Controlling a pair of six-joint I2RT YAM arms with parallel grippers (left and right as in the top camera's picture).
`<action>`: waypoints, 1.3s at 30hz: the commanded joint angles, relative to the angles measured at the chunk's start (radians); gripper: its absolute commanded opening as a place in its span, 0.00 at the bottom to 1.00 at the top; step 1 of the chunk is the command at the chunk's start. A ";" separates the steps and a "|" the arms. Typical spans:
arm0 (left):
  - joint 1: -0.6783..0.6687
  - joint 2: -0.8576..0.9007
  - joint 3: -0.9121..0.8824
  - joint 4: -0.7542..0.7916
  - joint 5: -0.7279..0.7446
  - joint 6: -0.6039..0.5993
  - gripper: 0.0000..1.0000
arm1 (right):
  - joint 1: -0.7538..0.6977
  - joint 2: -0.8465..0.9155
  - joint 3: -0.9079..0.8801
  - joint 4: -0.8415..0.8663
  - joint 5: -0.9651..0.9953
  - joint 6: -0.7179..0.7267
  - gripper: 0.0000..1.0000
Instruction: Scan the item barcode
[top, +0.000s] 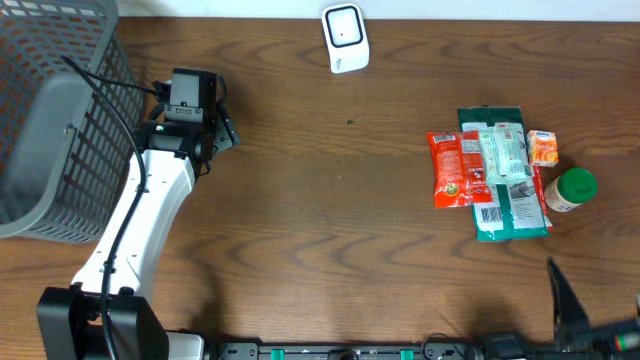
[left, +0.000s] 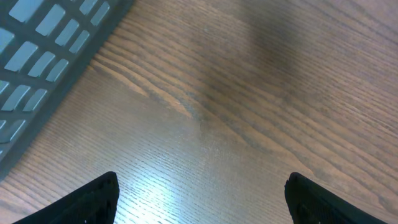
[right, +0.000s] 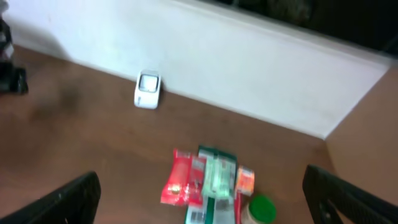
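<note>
The items lie in a small heap on the right side of the bench (top: 330, 230). A long teal flat pack (top: 510, 205) sits at the bottom, with a white printed label (top: 488, 213) near its lower end. A glossy red pouch (top: 447, 168) overlaps its left edge, and a clear crinkled sachet (top: 503, 152) lies along its top. A small orange packet (top: 542, 148) sits at its upper right. Just beside the heap on the right is a round jar with a green lid (top: 572, 189). The bench is dark brown wood with a strong wavy grain.

A white, rounded scanner (top: 345, 38) stands at the far edge, well apart from the heap. A grey plastic lattice basket (top: 40, 120) fills the left corner.

The right end effector (right: 205, 198) is spread wide and holds nothing, its dark fingers framing the heap from a distance. The left end effector (left: 199, 198) is also spread and empty, over bare wood just beside the basket.
</note>
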 joint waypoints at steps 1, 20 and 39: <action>0.002 0.002 0.014 -0.003 -0.012 -0.005 0.86 | 0.010 -0.100 -0.143 0.078 0.011 -0.013 0.99; 0.002 0.002 0.014 -0.003 -0.012 -0.005 0.86 | 0.011 -0.631 -1.273 1.259 -0.058 0.006 0.99; 0.002 0.002 0.014 -0.003 -0.012 -0.005 0.86 | -0.039 -0.658 -1.765 1.452 -0.021 0.200 0.99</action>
